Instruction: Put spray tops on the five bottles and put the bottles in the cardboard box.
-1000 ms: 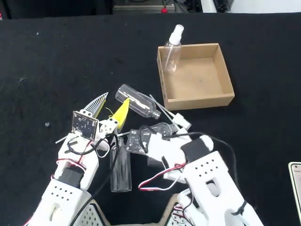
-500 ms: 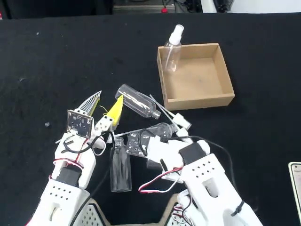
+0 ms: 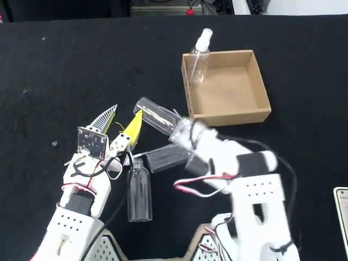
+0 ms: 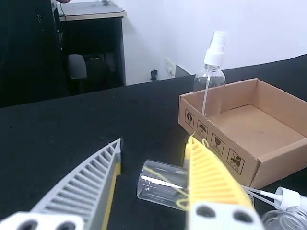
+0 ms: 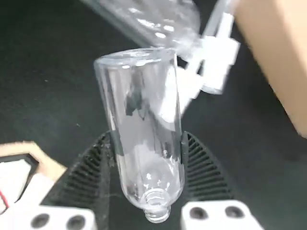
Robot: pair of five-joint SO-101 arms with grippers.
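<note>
Swinging toward the cardboard box [image 3: 228, 116], our right arm had carried a clear bottle [image 5: 144, 124] with it over the counter [image 3: 65, 65], while our left arm kept still. Our right fingers [image 5: 196, 165] were clenched on that bottle's sides. Its long axis ran along them, open neck back toward the wrist and base pointing out at a second bottle [image 3: 157, 116] lying beside the box. A loose spray top [image 4: 289, 196] lay just past that one, near the box wall. Our left fingers [image 4: 206, 179] stood partly open and empty, aimed at the second bottle, with a third bottle [image 3: 139, 187] close by. We judged the neck's backward aim awkward for capping.
</note>
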